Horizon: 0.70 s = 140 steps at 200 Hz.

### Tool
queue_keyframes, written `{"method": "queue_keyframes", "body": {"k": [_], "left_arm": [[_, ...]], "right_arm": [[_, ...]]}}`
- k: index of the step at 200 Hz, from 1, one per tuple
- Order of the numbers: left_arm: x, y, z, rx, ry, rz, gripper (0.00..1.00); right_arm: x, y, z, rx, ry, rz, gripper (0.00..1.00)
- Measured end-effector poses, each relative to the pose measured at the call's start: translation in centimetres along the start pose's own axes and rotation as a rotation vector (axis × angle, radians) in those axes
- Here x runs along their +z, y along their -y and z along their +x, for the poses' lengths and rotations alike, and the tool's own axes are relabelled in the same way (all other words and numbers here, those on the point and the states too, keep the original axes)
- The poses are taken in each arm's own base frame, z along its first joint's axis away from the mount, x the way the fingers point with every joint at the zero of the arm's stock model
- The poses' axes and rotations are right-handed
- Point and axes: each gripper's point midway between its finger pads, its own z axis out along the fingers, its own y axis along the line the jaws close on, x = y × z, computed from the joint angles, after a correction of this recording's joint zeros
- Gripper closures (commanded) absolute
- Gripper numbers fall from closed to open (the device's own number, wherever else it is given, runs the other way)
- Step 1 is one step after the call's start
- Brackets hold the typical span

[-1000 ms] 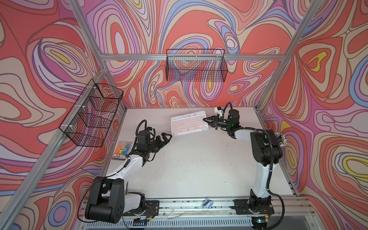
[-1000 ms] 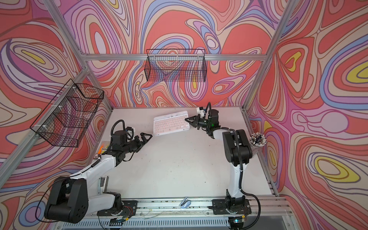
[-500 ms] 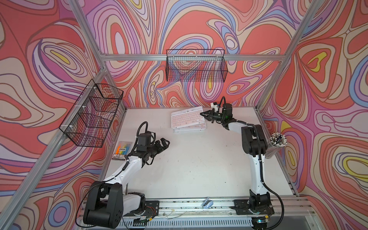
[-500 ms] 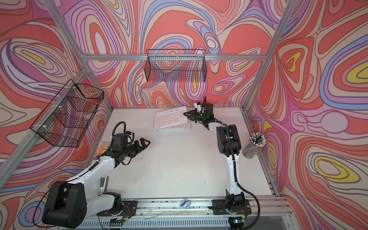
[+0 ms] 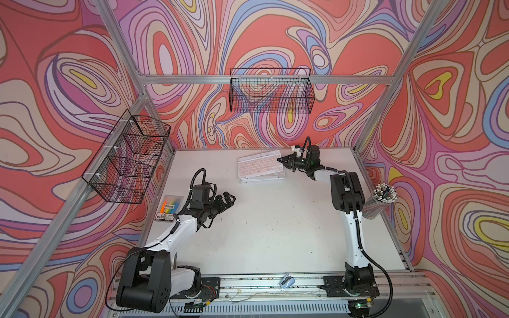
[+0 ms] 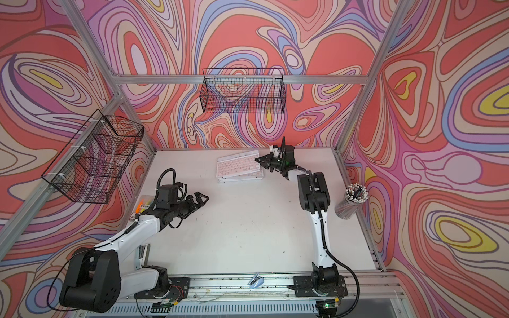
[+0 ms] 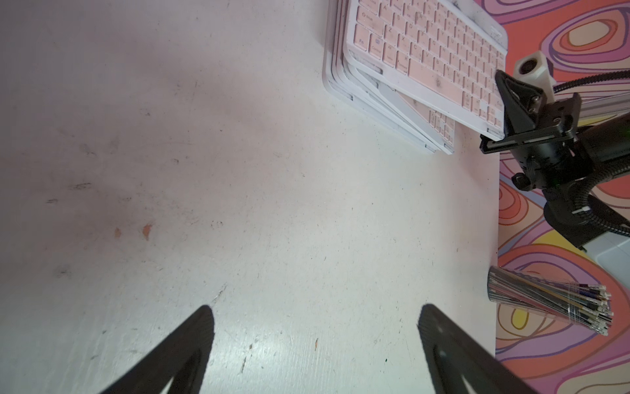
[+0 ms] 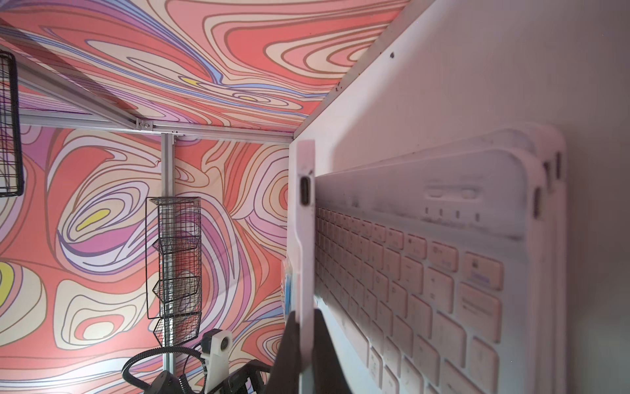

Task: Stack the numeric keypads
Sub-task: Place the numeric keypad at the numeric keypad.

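Note:
A stack of numeric keypads [image 5: 261, 179] [image 6: 239, 179] lies at the back middle of the table. My right gripper [image 5: 283, 161] [image 6: 261, 161] is shut on the right edge of a pink keypad [image 5: 259, 164] [image 6: 238, 165]. That keypad hangs tilted just above the stack. The right wrist view shows the held keypad [image 8: 304, 238] edge-on between the fingers of the right gripper [image 8: 305, 327], with the stack's pink top keypad [image 8: 426, 273] beside it. My left gripper [image 5: 230, 198] [image 7: 315, 308] is open and empty over bare table at the left middle, apart from the stack [image 7: 385, 102].
A packet of highlighter pens [image 5: 170, 208] lies by the left wall. A clear cup of pens [image 5: 381, 201] stands at the right edge. Wire baskets hang on the back wall [image 5: 271, 92] and the left wall [image 5: 129, 159]. A small blue clip [image 5: 286, 282] sits on the front rail.
My right gripper has carried the pink keypad back and down over the stack, which now shows beneath it. The left gripper has drawn slightly toward the front and stays open.

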Motion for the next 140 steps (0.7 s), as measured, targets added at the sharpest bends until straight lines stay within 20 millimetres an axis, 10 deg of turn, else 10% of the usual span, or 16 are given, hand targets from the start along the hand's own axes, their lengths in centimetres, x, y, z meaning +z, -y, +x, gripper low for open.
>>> {"method": "queue_keyframes", "body": {"k": [140], "left_arm": [[0.9, -0.5, 0.6, -0.015, -0.042, -0.011, 0.04]], "right_arm": [[-0.3, 1.9, 0.1, 0.04, -0.015, 0.0, 1.0]]}}
